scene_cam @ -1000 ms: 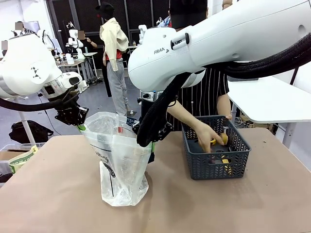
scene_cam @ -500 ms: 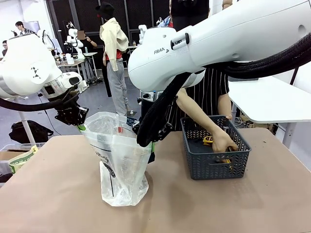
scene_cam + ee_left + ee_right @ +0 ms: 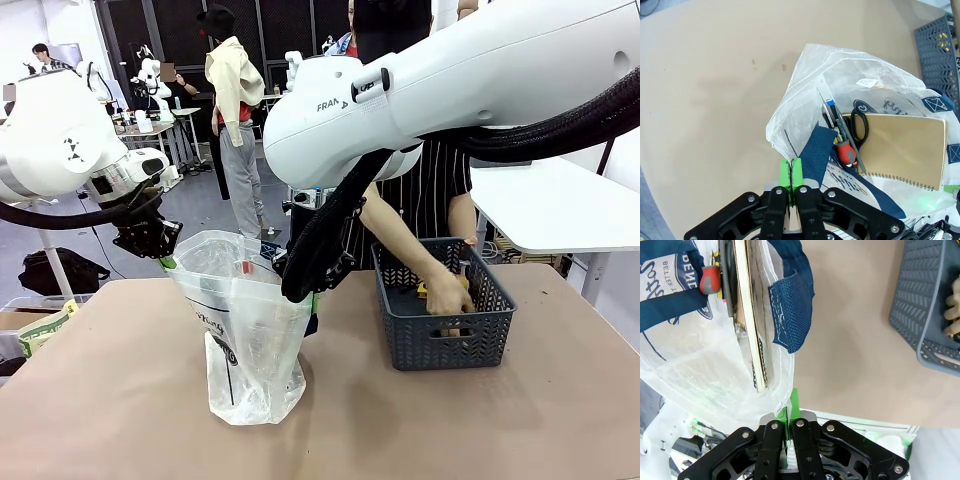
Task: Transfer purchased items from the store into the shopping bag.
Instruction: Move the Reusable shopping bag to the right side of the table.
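The shopping bag [image 3: 240,330], whitish with navy straps, stands open left of centre. My left gripper [image 3: 160,252] is shut on its far-left rim, and my right gripper [image 3: 310,292] is shut on its right rim. The left wrist view shows green pads [image 3: 790,172] pinching the plastic beside a navy strap [image 3: 820,150]. A tan notebook [image 3: 902,145], black scissors [image 3: 860,125] and a red-handled screwdriver [image 3: 845,150] lie in the bag. The right gripper [image 3: 790,407] also clamps the plastic rim. The store [image 3: 445,315], a grey basket, stands to the right, with a person's hand [image 3: 450,295] inside on a yellow item.
Bare brown table lies in front of the bag and the basket. The right arm's large white link [image 3: 450,80] spans the upper picture. A white side table [image 3: 560,210] stands at the right, past the basket. The basket's wall [image 3: 925,305] is close to the right gripper.
The person's hand has shifted about inside the basket, out to its near-right corner and back toward the middle. Both arms and the bag have stayed still.
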`<state>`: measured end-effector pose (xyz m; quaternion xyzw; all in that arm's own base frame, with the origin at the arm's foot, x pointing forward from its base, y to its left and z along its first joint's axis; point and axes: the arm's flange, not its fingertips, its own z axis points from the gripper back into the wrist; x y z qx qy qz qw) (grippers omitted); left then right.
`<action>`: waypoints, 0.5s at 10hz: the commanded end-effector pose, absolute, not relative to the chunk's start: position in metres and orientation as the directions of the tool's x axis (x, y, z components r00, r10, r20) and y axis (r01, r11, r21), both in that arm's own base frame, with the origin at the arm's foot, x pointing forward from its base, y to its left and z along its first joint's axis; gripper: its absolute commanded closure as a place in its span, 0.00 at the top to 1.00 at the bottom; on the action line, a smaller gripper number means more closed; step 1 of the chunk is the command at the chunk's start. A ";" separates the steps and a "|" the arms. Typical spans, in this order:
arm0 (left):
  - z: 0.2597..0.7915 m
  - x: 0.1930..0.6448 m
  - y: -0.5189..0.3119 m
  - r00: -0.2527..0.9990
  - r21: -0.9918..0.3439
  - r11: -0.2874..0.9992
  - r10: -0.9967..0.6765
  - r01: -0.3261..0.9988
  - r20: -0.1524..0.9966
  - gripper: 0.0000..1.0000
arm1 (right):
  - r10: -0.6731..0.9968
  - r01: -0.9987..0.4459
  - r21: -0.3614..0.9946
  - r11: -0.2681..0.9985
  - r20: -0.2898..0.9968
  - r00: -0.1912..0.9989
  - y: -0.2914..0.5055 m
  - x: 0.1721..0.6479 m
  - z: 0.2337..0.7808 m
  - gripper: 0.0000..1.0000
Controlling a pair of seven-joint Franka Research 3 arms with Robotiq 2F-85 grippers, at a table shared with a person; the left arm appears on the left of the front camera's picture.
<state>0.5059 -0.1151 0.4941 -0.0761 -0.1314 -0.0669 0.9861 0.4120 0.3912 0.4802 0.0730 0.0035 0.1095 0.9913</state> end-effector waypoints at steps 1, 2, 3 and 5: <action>0.493 0.502 -0.112 0.954 -0.136 0.980 -0.103 0.146 0.281 0.00 | 0.224 -0.223 0.159 0.962 0.009 0.974 0.387 0.409 0.479 0.00; 0.493 0.502 -0.112 0.954 -0.136 0.980 -0.103 0.146 0.281 0.00 | 0.224 -0.223 0.159 0.962 0.009 0.974 0.387 0.409 0.479 0.00; 0.493 0.502 -0.112 0.954 -0.136 0.980 -0.103 0.146 0.281 0.00 | 0.224 -0.223 0.159 0.962 0.009 0.974 0.387 0.409 0.479 0.00; 0.493 0.502 -0.112 0.954 -0.136 0.980 -0.103 0.146 0.281 0.00 | 0.224 -0.223 0.159 0.962 0.009 0.974 0.387 0.409 0.479 0.00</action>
